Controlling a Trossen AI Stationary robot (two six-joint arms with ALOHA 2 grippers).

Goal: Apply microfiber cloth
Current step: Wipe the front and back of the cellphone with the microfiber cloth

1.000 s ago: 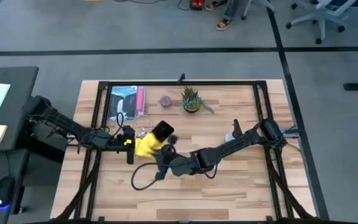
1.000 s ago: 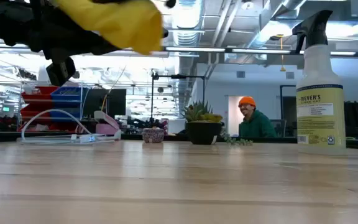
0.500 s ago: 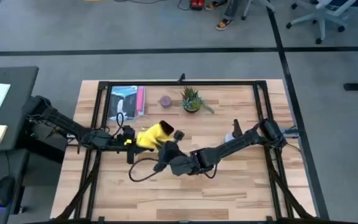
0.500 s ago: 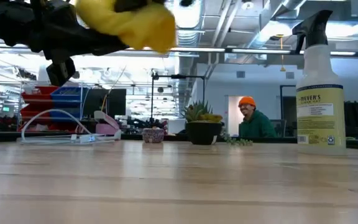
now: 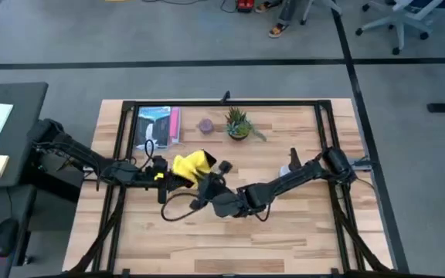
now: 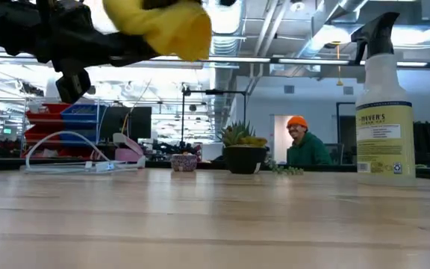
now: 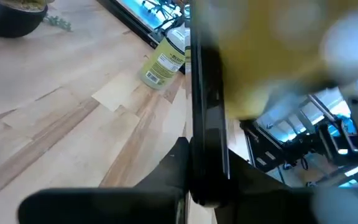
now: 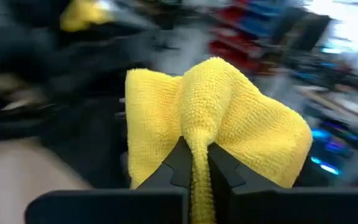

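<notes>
Your wooden desk (image 5: 300, 224) lies mostly bare toward its near edge. Mid-desk, your right claw (image 8: 194, 163) pinches the microfiber cloth (image 5: 190, 165) aloft against the black smartphone (image 7: 205, 134), which your left claw (image 7: 197, 186) clamps edge-on.

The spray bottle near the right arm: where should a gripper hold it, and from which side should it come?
Grip the spray bottle around its labelled body, below the trigger head, coming in level from the side. It stands upright, and the body is wider and plainer than the narrow neck.
</notes>
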